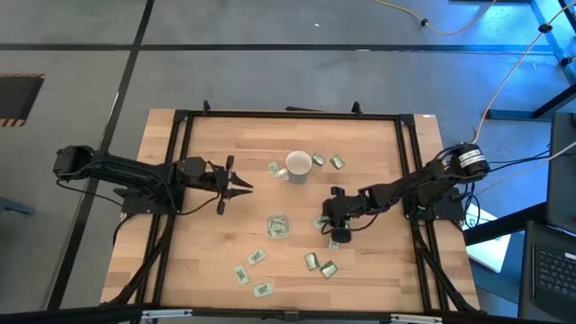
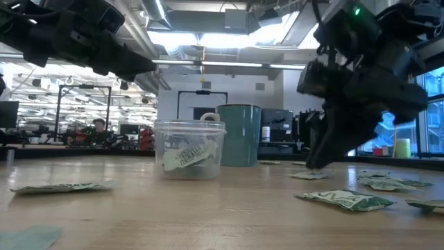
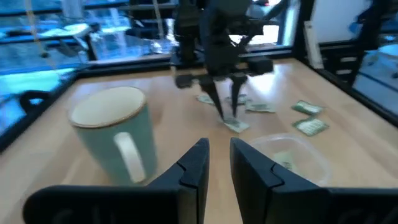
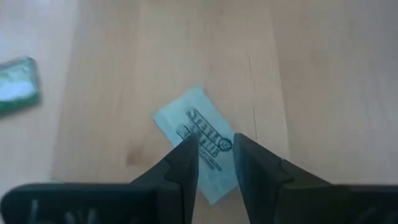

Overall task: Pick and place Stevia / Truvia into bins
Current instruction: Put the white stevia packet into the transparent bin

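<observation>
Right hand point(image 4: 216, 163) slightly open, fingers straddling a sachet point(image 4: 200, 142) on the worktop point(image 1: 360, 279), left hand point(image 1: 241, 187) empty, slightly open, at nine o'clock

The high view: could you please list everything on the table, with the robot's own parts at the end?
sachets: about ten loose, green and white, scattered flat around the mug and the cup
clear cup: one, see-through, near the table's middle, with at least one sachet inside
mug: one, pale with a handle, standing apart from the cup
table: one, light wood with a black frame
left gripper: dark, empty, fingers slightly apart, left of the mug
right gripper: dark, down at the table right of the cup, open fingers astride one flat sachet
</observation>
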